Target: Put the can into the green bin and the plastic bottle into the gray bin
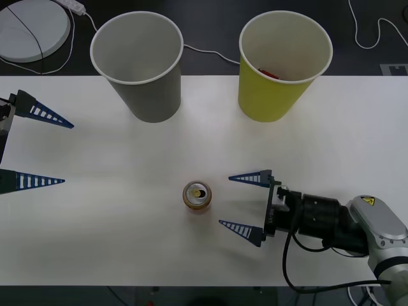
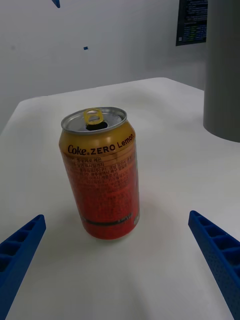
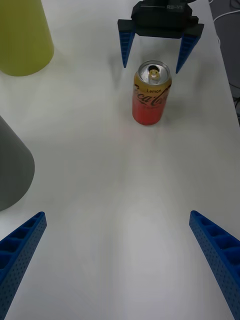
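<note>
1. The can (image 1: 197, 196) stands upright on the white surface (image 1: 115, 210), just below the middle of the front view, its pull-tab top facing up.
2. The right end effector (image 1: 237, 203) lies low at the lower right of the frame, fingers spread wide and pointing at the can, tips just beside it without touching; it holds nothing.
3. The left end effector (image 1: 56, 152) waits at the left edge, fingers wide apart and empty, well apart from the can.
4. The gray bin (image 1: 138, 64) stands at the upper middle-left, and the green bin (image 1: 283, 64) at the upper right, with something red showing inside it.
</note>
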